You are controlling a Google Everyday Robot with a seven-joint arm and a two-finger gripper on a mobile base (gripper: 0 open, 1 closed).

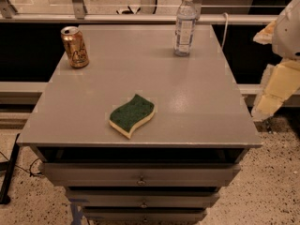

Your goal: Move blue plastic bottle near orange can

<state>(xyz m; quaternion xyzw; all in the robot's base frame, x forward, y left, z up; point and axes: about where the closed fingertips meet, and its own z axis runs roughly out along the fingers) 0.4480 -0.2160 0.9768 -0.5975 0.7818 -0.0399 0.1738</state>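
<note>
Camera view: bottle (185,26) upright at back-right corner, can (75,48) at back-left corner, well apart. Gripper (275,92) off the right edge; open. A high nudge could tip the tall bottle.

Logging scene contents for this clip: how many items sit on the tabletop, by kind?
Bottles: 1, the blue plastic bottle
Cans: 1, the orange can
Sponges: 1, the green sponge
Total: 3
The gripper hangs right of the table.
</note>
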